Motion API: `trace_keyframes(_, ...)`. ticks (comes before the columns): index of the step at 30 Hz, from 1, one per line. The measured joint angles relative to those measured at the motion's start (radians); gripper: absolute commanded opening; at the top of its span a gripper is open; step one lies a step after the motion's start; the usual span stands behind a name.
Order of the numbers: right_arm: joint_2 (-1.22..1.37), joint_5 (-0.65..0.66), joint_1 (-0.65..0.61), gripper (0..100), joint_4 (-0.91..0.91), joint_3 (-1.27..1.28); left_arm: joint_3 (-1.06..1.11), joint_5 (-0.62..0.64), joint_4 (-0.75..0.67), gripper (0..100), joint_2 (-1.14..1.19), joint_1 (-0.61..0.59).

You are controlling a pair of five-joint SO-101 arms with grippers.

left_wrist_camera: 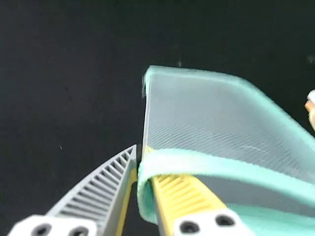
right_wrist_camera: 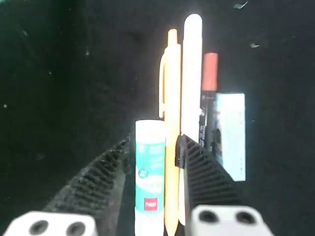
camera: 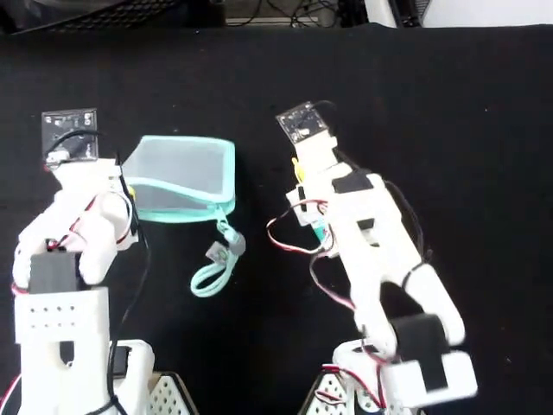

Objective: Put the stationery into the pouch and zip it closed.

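Gripping the pouch (left_wrist_camera: 211, 123) by its rim, the left pincer (left_wrist_camera: 140, 164) is all but closed. Its grey finger (left_wrist_camera: 106, 187) sits outside the mesh wall and its yellow finger (left_wrist_camera: 179, 194) inside the mouth, with the teal edge nipped between them. Ahead of this pincer the mesh panel stretches away to the pouch's far edge. In the high view the pouch lies on the black surface (camera: 449, 130) with one corner at the left pincer. Its strap (camera: 212, 272) trails loose toward the arm bases, between the two arms.

Right pincer (right_wrist_camera: 153, 142): partly spread. The glue stick (right_wrist_camera: 150, 167) and the orange pen (right_wrist_camera: 171, 88) lie side by side between its dark fingers, running lengthwise away from the pincer. Whether either finger presses on them cannot be determined. The white pen (right_wrist_camera: 192, 73) lies against the orange pen, just outside one finger and partly covered by it. The red-capped marker (right_wrist_camera: 210, 73) lies just beyond the white pen. A pale block (right_wrist_camera: 231, 132) lies against the marker on the outermost side. All five items lie parallel on the surface, outside the pouch and well apart from the left pincer.
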Motion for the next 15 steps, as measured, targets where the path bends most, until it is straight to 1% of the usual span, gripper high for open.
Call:
trace_keyframes(3,0.11,0.026,0.0,13.9,0.006,-0.051,0.003,0.0,0.0,3,0.0,-0.005)
trace_keyframes(6,0.206,0.074,0.0,13.9,0.035,-0.117,0.003,0.0,0.0,3,0.0,-0.035)
trace_keyframes(11,0.292,0.106,0.002,13.3,0.081,-0.21,0.003,0.0,0.0,3,0.0,-0.051)
trace_keyframes(13,0.307,0.11,0.002,10.0,0.083,-0.221,0.003,0.0,0.0,3,0.0,-0.054)
trace_keyframes(15,0.307,0.11,0.002,2.8,0.083,-0.224,0.003,0.0,0.0,3,0.0,-0.055)
